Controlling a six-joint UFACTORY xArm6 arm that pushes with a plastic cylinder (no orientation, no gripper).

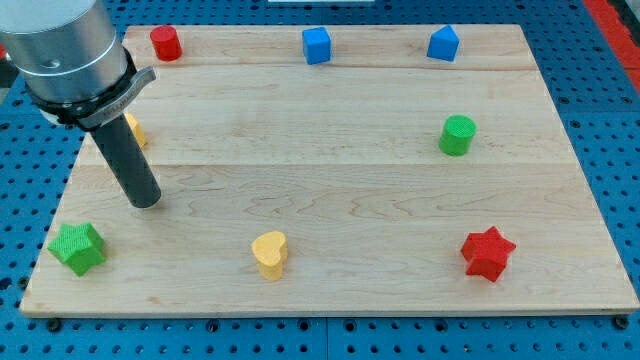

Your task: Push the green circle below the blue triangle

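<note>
The green circle [457, 135] stands at the view's right on the wooden board [330, 180]. The blue triangle [443, 43] sits at the view's top right, above the green circle and apart from it. My tip [145, 202] rests on the board at the view's left, far from both blocks. It is above and to the right of the green star [77, 247].
A blue cube [316, 45] is at the top middle. A red cylinder [165, 43] is at the top left. A yellow block [134, 130] is partly hidden behind the rod. A yellow heart [269, 253] is at the bottom middle. A red star [487, 253] is at the bottom right.
</note>
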